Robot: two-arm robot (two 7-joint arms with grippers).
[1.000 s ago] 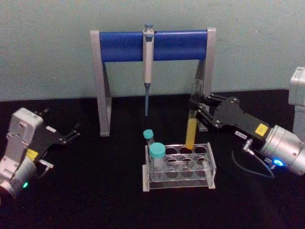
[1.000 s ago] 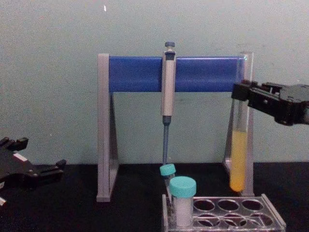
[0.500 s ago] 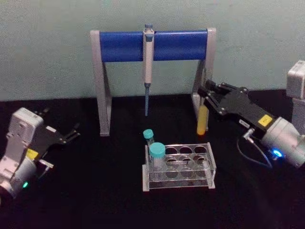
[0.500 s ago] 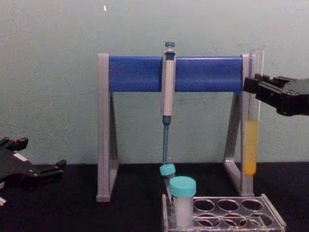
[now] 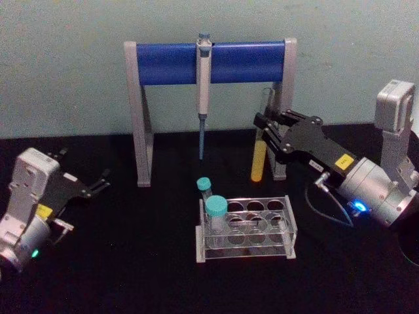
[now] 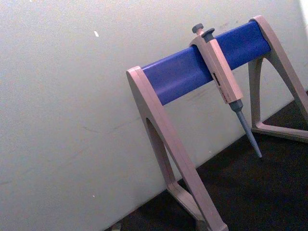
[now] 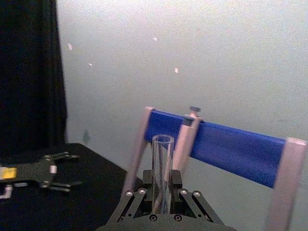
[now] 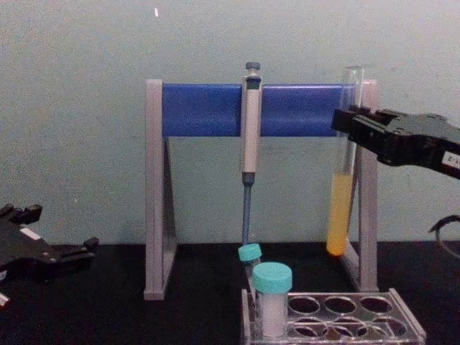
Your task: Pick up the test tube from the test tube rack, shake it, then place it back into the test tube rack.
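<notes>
**Status: test tube held in the air, out of the rack**

Right gripper [image 5: 263, 134] is reached in from 3 o'clock of the work area. Its fingers are closed on the upper part of the test tube [image 5: 259, 161], and the open mouth of the glass stands up above them in the right wrist view [image 7: 162, 166].

The test tube hangs in the air, free of the test tube rack [image 5: 290, 230], at about 1 o'clock of the rack and just in front of the right leg of the pipette stand [image 5: 171, 63]. In the chest view the tube [image 8: 339, 210] is slightly tilted, with its round bottom toward 7 o'clock. Yellow-orange liquid fills the lower part.

The rack sits on the black tabletop [image 5: 131, 275]. A wide teal-capped vial [image 5: 215, 210] and a slim teal-capped tube [image 5: 204, 187] stand at its 9 o'clock end.

A pipette [image 5: 203, 78] hangs from the blue bar of the stand.

Left gripper [image 5: 99, 182] is parked at 9 o'clock, low over the tabletop, well apart from the rack. Its fingers are spread and hold nothing
</notes>
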